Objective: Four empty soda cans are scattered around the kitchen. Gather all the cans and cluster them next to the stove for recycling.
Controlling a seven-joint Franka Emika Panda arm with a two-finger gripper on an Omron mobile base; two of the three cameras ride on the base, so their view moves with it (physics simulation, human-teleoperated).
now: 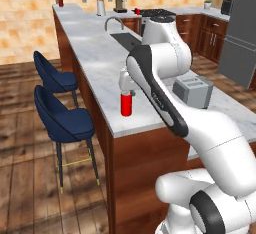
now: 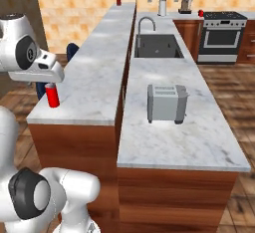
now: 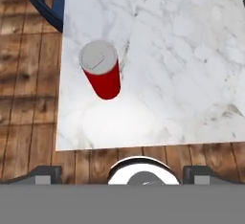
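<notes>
A red soda can [image 1: 127, 104] with a silver top stands upright near the front corner of the raised marble counter [image 1: 95, 48], also seen as the can [image 2: 52, 96] and the can [image 3: 101, 72]. My gripper [image 1: 128, 91] hangs just above it, open, with nothing between its fingertips [image 3: 45, 173]; the can lies ahead of the gripper [image 3: 122, 173], apart from it. A second can [image 1: 60, 2] stands at the counter's far end, the same can [image 2: 118, 1]. A third can [image 1: 137, 11] sits by the stove [image 1: 157, 13], also can [image 2: 200, 13] beside the stove [image 2: 222, 16].
A steel toaster [image 1: 192, 90] [image 2: 167, 102] stands on the lower counter to the right. Beyond it lies the sink [image 2: 155, 45] with its faucet. Two blue stools [image 1: 70, 120] stand along the counter's left side. A coffee machine [image 2: 186, 2] and paper towel roll [image 2: 162, 7] are at the back.
</notes>
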